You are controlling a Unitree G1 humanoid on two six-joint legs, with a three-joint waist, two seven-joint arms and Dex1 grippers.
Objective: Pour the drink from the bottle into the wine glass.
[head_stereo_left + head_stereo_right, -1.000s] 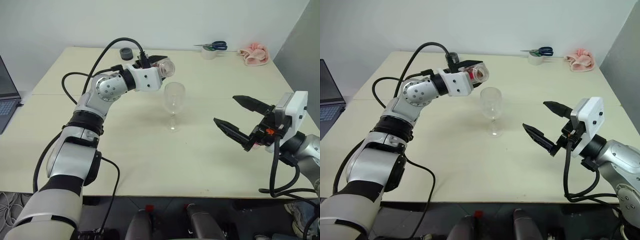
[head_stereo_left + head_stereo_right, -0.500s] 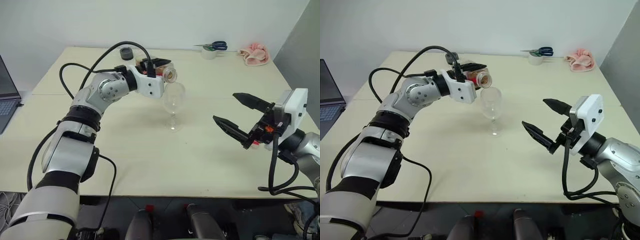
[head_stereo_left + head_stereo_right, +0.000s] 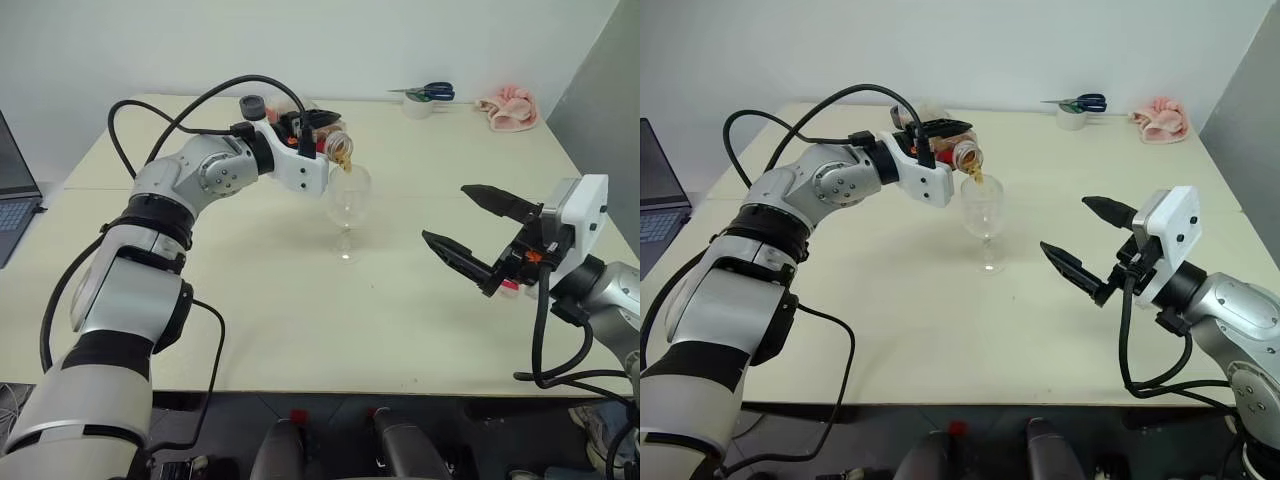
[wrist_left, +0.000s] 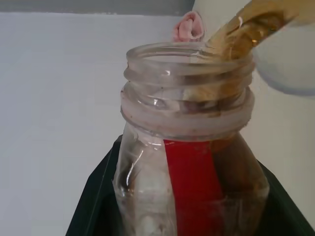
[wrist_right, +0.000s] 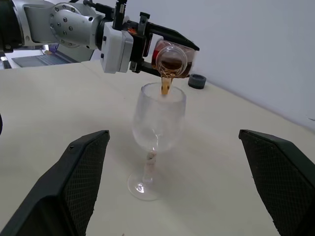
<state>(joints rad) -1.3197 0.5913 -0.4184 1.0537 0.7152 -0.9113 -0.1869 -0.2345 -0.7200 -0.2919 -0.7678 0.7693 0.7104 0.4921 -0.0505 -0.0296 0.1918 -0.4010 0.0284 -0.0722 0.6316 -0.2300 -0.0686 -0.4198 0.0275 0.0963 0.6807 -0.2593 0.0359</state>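
a cream table carries the clutter. at its far edge a roll of tape has blue-handled scissors lying on top, and a pink cloth sits just beside the tape. a black round lid sits well apart from the tape along that edge. a laptop is off the table's left side.

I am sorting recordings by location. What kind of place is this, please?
Probably an office or lab workroom, not a home. A plain pale table stands against a bare white wall, a laptop sits at one side, and scissors lie on a roll of tape at the far edge.
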